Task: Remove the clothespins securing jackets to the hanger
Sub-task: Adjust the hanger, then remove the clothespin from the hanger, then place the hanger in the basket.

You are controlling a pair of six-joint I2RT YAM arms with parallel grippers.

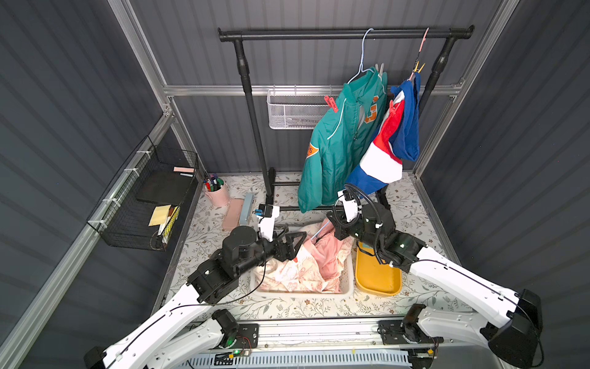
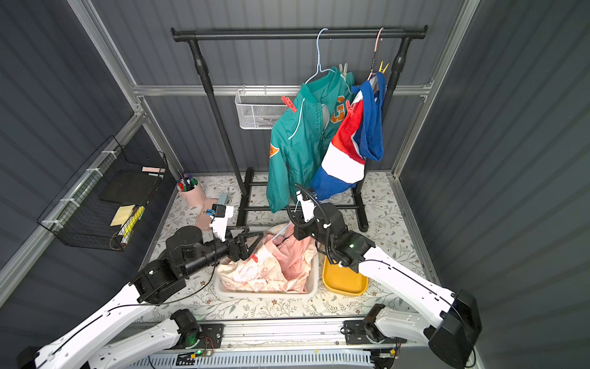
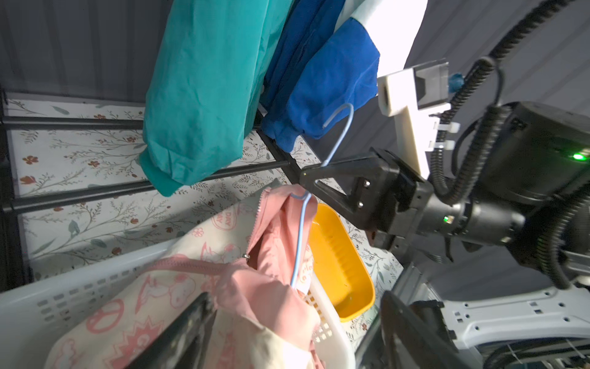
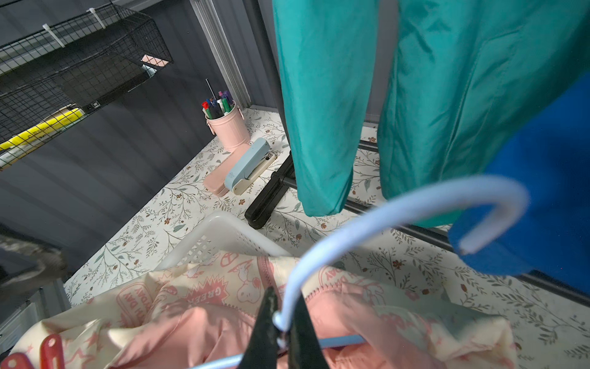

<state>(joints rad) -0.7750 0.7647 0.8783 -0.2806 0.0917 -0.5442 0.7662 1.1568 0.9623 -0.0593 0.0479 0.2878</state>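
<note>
You can count five plastic spring pegs in a top view: a red clothespin (image 2: 288,103) on the shoulder of the smooth teal jacket (image 2: 297,143), a pale clothespin (image 2: 343,68) at its collar, a second red clothespin (image 2: 349,107) on the fleecy-looking red-white-blue jacket (image 2: 348,153), a yellow clothespin (image 2: 382,67) above that jacket, under the pink hanger (image 2: 378,41), and a third red clothespin (image 2: 253,257) on the crumpled cream-and-pink printed jacket (image 2: 271,274). That makes three jackets: two hanging from the black metal rail (image 2: 255,33), one lying in the white perforated plastic basket (image 2: 314,281). Your right claw (image 4: 282,319) is pinched tight on the twisted neck of a thin pale blue wire hanger (image 4: 415,204) that rises out of the printed jacket. Your left claw (image 3: 297,297) stands wide apart over the same jacket, gripping nothing; you cannot tell whether a finger brushes the cloth. A yellow oval plastic tub (image 2: 344,281) sits just beside the basket on the floral tabletop (image 2: 383,207).
</note>
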